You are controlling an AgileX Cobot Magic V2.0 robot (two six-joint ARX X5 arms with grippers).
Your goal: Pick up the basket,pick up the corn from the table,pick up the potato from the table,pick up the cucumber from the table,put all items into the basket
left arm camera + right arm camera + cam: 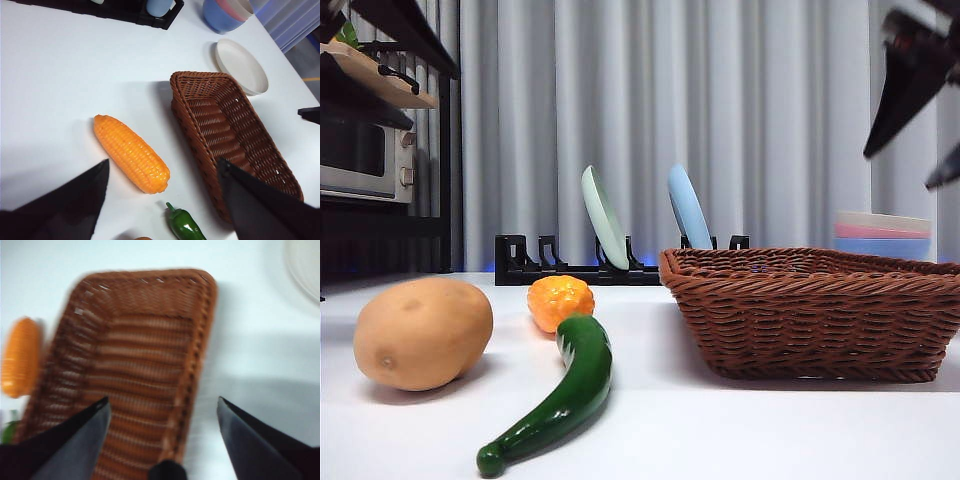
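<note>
The front view shows one potato (422, 332) at about 9 o'clock on the white desk (740, 430); neither wrist view shows it clearly. In that view the one corn (560, 300) looks round, because it is seen from its end. The left wrist view shows its full length: the corn (131, 153) lies flat, its long axis roughly parallel to the near long side of the basket (200, 145), just beside it but apart. The one cucumber (558, 395) lies in front of the corn, its long axis going from the corn towards the camera, with the narrow tip at about 7 o'clock. The one basket (820, 315) stands at 3 o'clock, apart from the vegetables.

The left wrist view shows a white plate (242, 66) and stacked bowls (225, 12) beyond the basket.

The left hand (162, 177) is wide and holds nothing, above the corn. The right hand (162, 410) is also wide and empty, above the basket (140, 355); this picture is blurred. In the front view it (925, 105) hangs at 2 o'clock.
</note>
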